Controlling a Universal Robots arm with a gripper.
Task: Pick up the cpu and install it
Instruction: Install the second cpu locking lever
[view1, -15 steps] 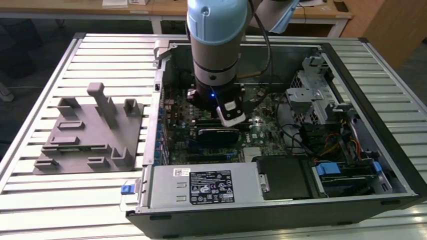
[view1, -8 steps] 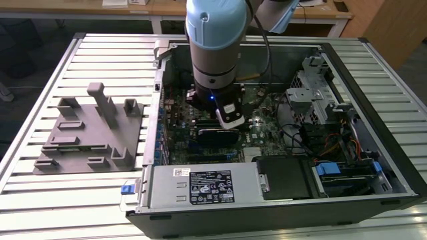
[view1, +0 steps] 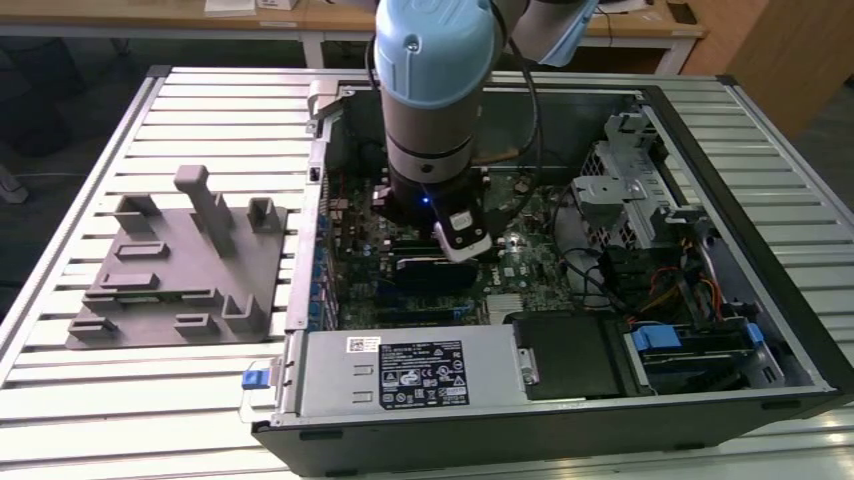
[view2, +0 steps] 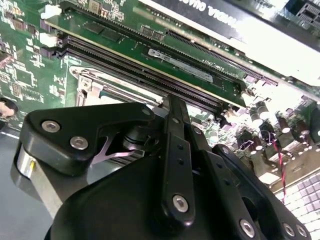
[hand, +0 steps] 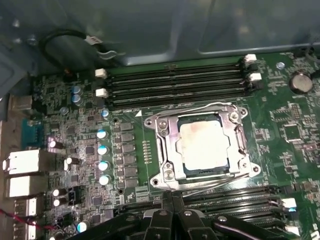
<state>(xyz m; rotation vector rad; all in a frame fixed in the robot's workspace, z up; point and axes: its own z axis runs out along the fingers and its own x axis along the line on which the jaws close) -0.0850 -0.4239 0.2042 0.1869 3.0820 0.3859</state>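
Gripper (hand: 172, 212) fingers together, holding nothing, low over green motherboard (hand: 280, 130) inside open computer case (view1: 747, 330). Cpu (hand: 204, 143) sits flat in metal socket frame (hand: 165, 150) between memory slot banks (hand: 175, 82), just beside fingertips. Grey tray (view1: 160, 290) on slatted table (view1: 80, 400), well apart.

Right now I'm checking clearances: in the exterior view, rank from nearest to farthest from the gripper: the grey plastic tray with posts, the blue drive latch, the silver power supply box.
1. Silver power supply box, just below the gripper.
2. Blue drive latch, toward the exterior view's right.
3. Grey plastic tray with posts, outside the case, toward the exterior view's left.
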